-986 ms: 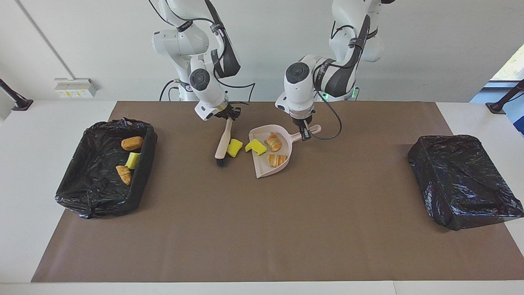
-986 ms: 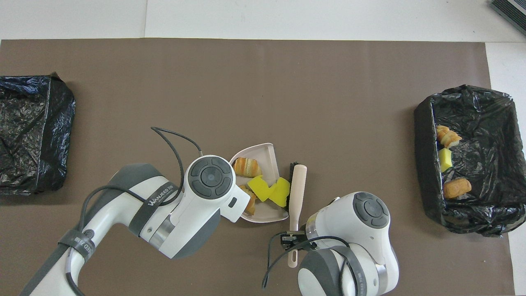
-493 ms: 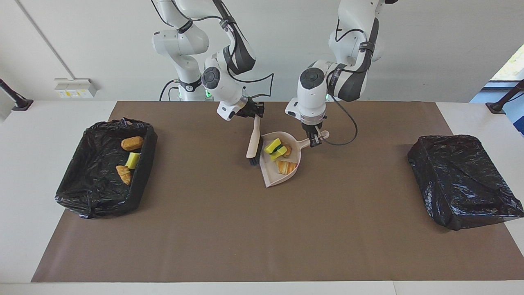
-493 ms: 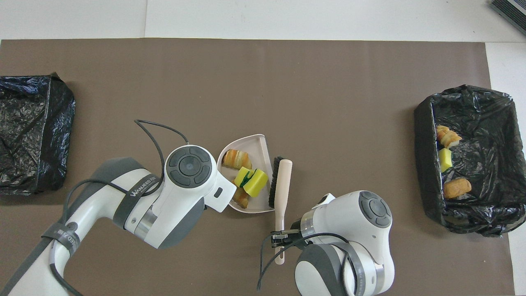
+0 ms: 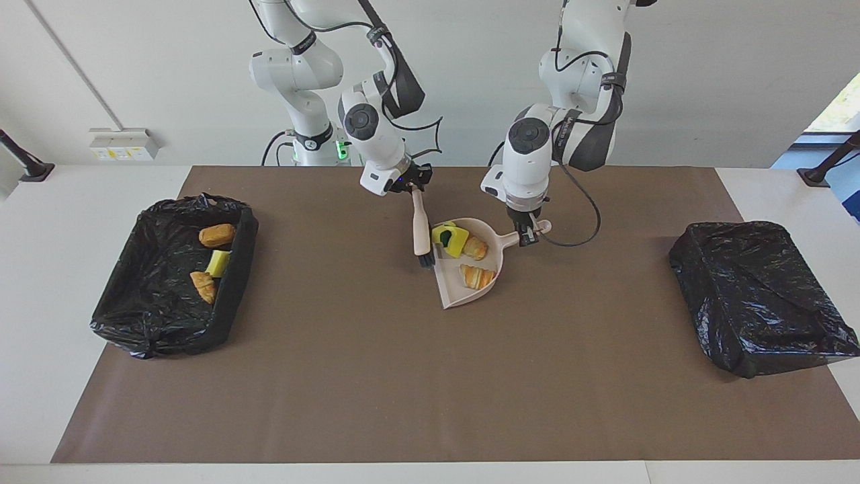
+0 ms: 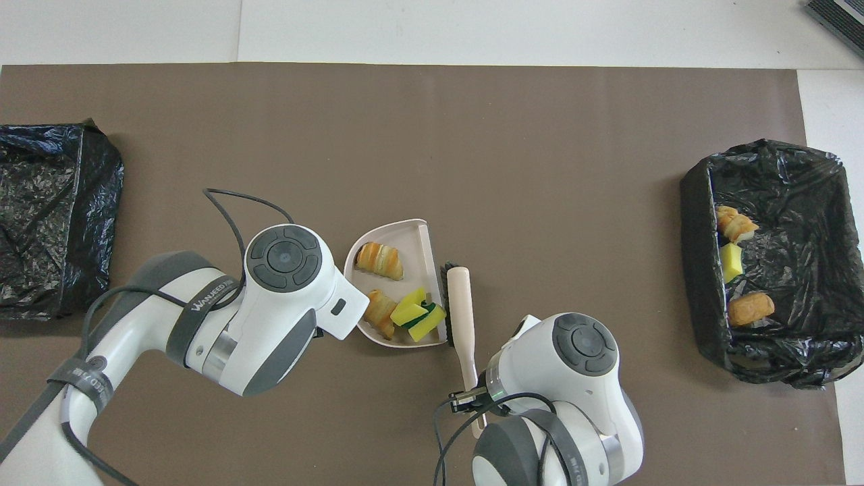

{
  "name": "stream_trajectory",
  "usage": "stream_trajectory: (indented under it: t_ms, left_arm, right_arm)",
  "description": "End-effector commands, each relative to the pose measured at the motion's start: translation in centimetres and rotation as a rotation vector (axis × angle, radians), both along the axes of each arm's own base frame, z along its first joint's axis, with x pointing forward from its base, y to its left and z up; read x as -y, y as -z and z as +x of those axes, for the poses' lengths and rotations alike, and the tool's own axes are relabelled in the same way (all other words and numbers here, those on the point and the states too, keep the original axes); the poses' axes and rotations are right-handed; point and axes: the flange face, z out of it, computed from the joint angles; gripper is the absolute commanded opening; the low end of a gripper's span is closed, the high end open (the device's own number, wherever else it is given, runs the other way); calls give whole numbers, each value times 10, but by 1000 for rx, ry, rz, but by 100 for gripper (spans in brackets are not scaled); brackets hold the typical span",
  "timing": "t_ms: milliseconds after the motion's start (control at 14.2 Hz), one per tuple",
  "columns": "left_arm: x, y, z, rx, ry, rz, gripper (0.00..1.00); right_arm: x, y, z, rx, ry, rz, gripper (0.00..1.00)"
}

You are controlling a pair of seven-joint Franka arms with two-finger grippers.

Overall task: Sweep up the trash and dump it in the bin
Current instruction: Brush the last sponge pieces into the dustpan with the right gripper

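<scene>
The pale pink dustpan (image 5: 460,292) sits on the brown mat at mid-table. It holds two yellow sponge chunks (image 5: 450,238) and two striped croissant pieces (image 5: 478,275). My left gripper (image 5: 530,235) is shut on the dustpan's handle. My right gripper (image 5: 415,186) is shut on a brush (image 5: 421,232) whose bristles stand at the pan's open edge beside the sponges. In the overhead view the pan (image 6: 412,236), sponges (image 6: 418,314), croissants (image 6: 379,260) and brush (image 6: 462,304) show, but the left gripper is hidden under its arm. The open bin (image 5: 134,316) holds a bread roll (image 5: 216,235), a sponge chunk and a croissant piece.
The open black-lined bin stands at the right arm's end of the table, also in the overhead view (image 6: 695,223). A second bin (image 5: 759,296) covered by a black bag stands at the left arm's end.
Both arms moved toward the left arm's end of the table. The brush pushed the two sponge chunks fully into the dustpan, and the pan shifted the same way.
</scene>
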Motion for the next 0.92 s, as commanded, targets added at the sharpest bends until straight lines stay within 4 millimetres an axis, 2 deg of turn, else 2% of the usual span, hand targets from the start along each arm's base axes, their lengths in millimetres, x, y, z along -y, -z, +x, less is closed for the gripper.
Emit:
stream_trajectory:
  t_ms: [0,563,845]
  left_arm:
    - [-11,3,2,-9,14,-28,0]
    - [-9,5,1,-15,7,-66,0]
    - [-6,4,1,-6,24,-73,0]
  right_arm:
    - [3,-20,1,15,-52,-76,0]
    - [20,-47,9,27,-163,-212,0]
    - [40,-66,19,26,-186,-269,0]
